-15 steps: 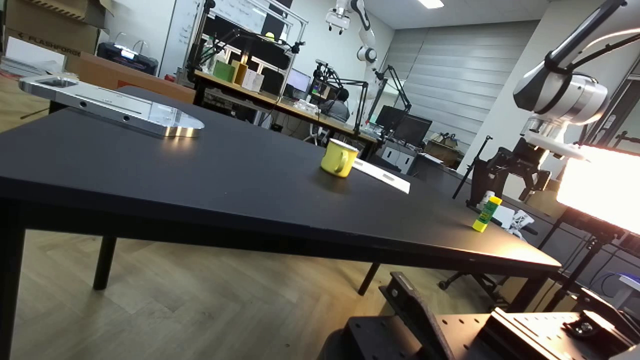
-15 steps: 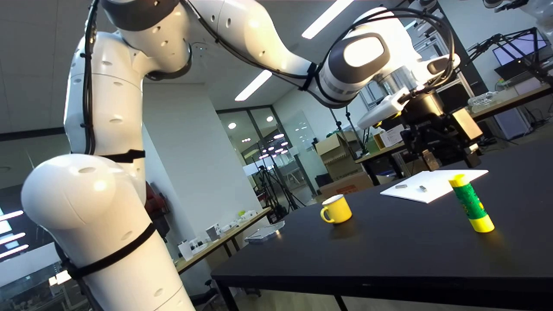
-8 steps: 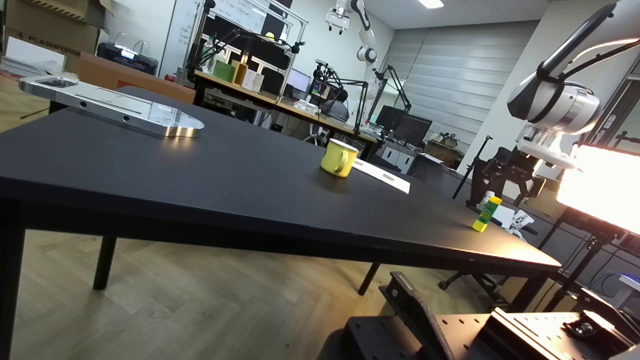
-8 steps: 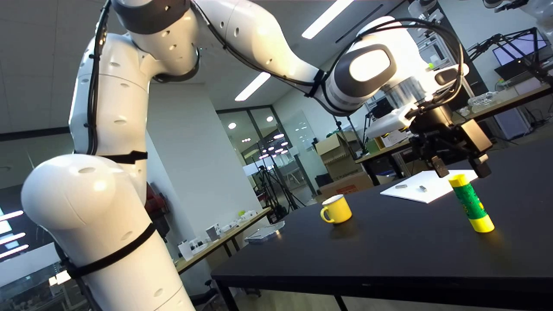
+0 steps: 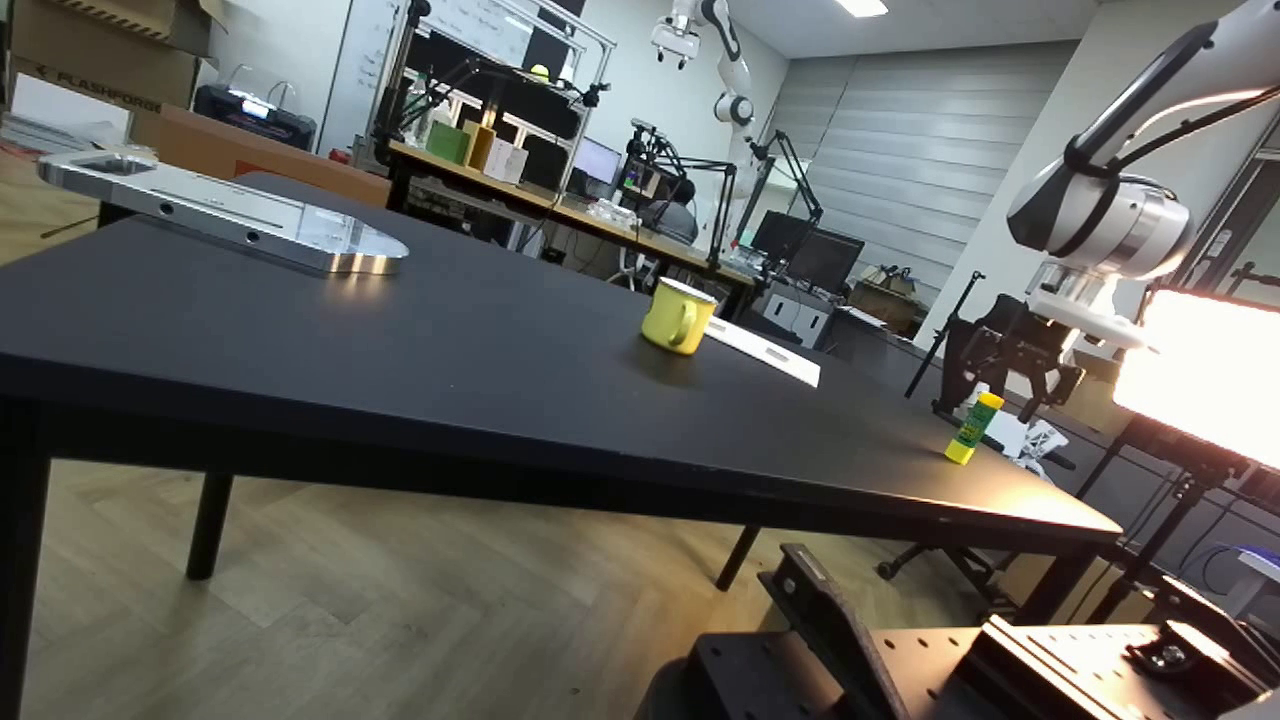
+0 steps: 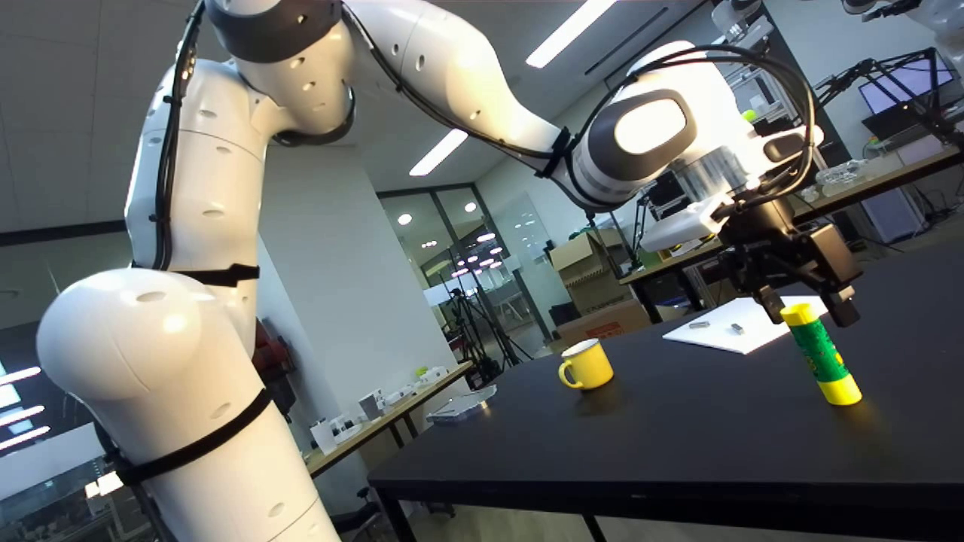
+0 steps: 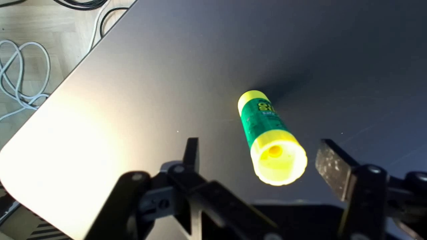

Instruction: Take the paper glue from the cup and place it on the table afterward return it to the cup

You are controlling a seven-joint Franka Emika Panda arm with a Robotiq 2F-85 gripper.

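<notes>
Glue stick (image 7: 265, 130) stands on the table (image 6: 678, 436), our gripper (image 7: 262, 160) spread and empty. We likely face the return step: next, lower, pinch, carry to the yellow mug (image 6: 589, 366).

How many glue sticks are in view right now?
1: the glue stick stands on the black table, near the open hand. I can't see into the yellow cup, so one inside could be hidden.
</notes>
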